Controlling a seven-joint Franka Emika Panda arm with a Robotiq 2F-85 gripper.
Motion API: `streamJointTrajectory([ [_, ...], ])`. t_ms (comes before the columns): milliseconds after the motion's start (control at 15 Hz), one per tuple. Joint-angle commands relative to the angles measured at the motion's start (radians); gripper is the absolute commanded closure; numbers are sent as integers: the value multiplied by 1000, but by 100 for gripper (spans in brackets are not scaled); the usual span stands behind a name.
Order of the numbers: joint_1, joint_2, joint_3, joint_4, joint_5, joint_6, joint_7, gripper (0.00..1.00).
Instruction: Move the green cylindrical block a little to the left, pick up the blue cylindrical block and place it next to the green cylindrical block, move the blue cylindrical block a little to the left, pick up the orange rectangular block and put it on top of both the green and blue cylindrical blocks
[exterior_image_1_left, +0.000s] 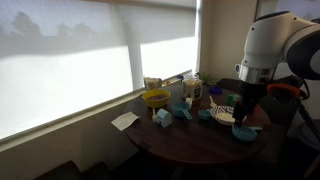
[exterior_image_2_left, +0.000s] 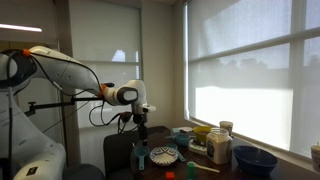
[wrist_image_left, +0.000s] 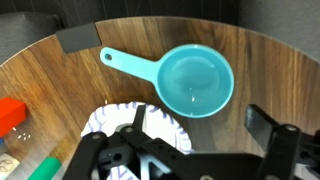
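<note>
A: Where is the red-orange block (wrist_image_left: 10, 112) to be found?

B: It is seen at the left edge of the wrist view, lying on the wooden worktop (wrist_image_left: 60, 85), well apart from the claw (exterior_image_1_left: 244, 113). A green piece (wrist_image_left: 45, 168), probably the green cylinder, is cut off by the frame near it.

A: How is the block expected to handle?

B: It is judged light and stiff, with flat faces that should not slip. It would best be taken across two opposite long sides, near the middle, so that it can be laid level as a bridge.

A: And the claw?

B: It is spread as wide as it goes, and nothing is held. A patterned dish (wrist_image_left: 100, 125) is seen beneath it, beside a teal scoop (wrist_image_left: 195, 80).

A: What is added by the other cameras?

B: The whole arm (exterior_image_2_left: 70, 75) is shown in an exterior view, and a yellow bowl (exterior_image_1_left: 155, 98) in an exterior view. The block can be made out in one of them.
</note>
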Motion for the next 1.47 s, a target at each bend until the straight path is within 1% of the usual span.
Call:
streamJointTrajectory([
  [0,-72,60,-37,81,-32,82,97,0],
  [333,-191,144,-54,155,-139,177,265,0],
  [600,-235,213,-101,167,-206,239,376,0],
  [733,-228,239,-144,173,-185,258,371,0],
  [800,-204,203,-146,149,-181,234,338,0],
  [867,-204,214,-159,149,-180,238,334,0],
  [1200,-194,214,-167,148,-182,240,321,0],
  [1267,-202,210,-168,142,-214,247,321,0],
  [1400,-205,206,-187,141,-228,248,280,0],
])
